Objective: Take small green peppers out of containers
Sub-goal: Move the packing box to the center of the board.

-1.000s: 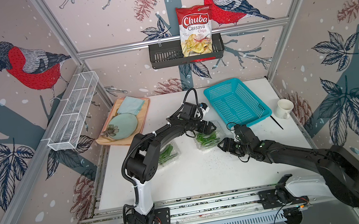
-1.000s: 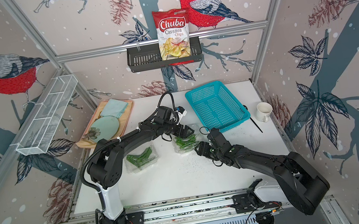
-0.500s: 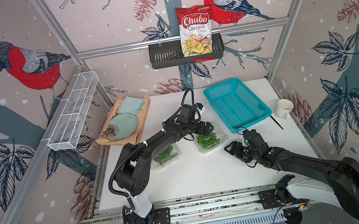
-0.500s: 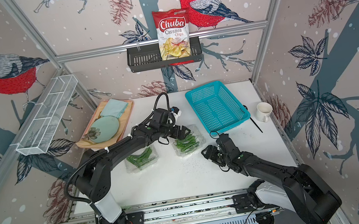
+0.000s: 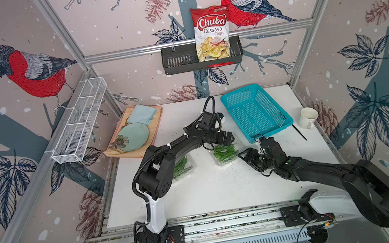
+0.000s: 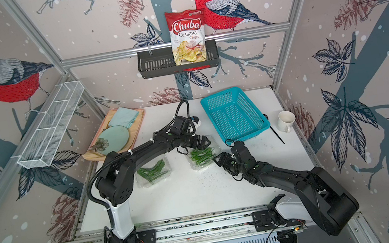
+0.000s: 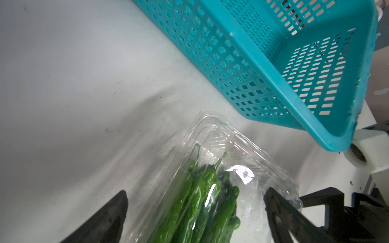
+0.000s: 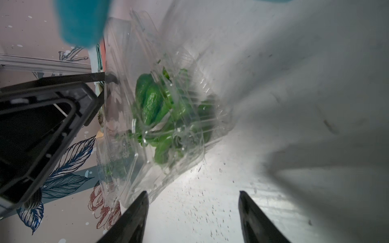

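the left gripper [image 7: 194, 202] stood spread around a clear plastic clamshell container [image 7: 248, 151] of slim green peppers [image 7: 202, 183]; the right gripper [image 8: 192, 197] gaped beside it.

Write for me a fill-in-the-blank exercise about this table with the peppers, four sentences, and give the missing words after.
1. The green peppers lie in ____ clear containers.
2. The white cup stands beside the turquoise ____.
3. The left gripper is over one container with its jaws ____.
4. The red and white bag reads Chuba ____ Chips.

Missing words: two; basket; open; Cassava.
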